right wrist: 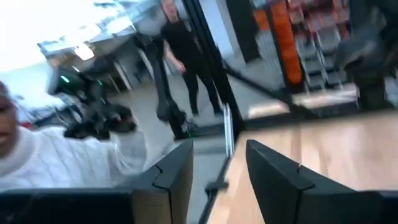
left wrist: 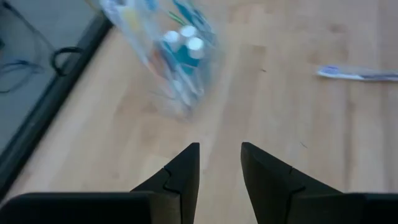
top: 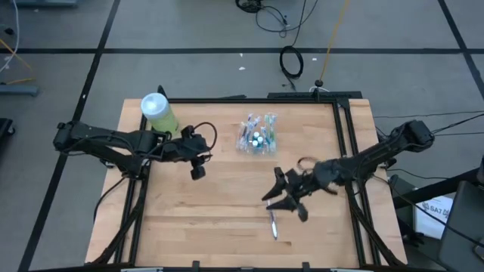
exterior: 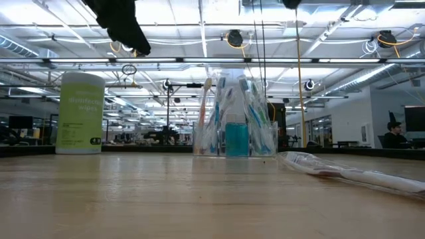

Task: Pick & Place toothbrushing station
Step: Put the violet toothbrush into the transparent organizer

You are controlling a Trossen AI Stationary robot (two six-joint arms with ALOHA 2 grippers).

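The cup (top: pixel 258 134) of brushes stands mid-desk (top: pixel 227 227), a loose brush (top: pixel 273 225) nearer. The right tool (top: pixel 290 198), part-open and seemingly empty, should drop squarely over it. Left tool (top: pixel 198 170) waits, part-open.

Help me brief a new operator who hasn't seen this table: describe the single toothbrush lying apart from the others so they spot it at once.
On the wooden table, look at the near edge on the right arm's side, just below the right gripper. There the loose toothbrush lies flat on bare wood in a clear wrapper. Every other brush stands bunched in the clear cup near the far edge.
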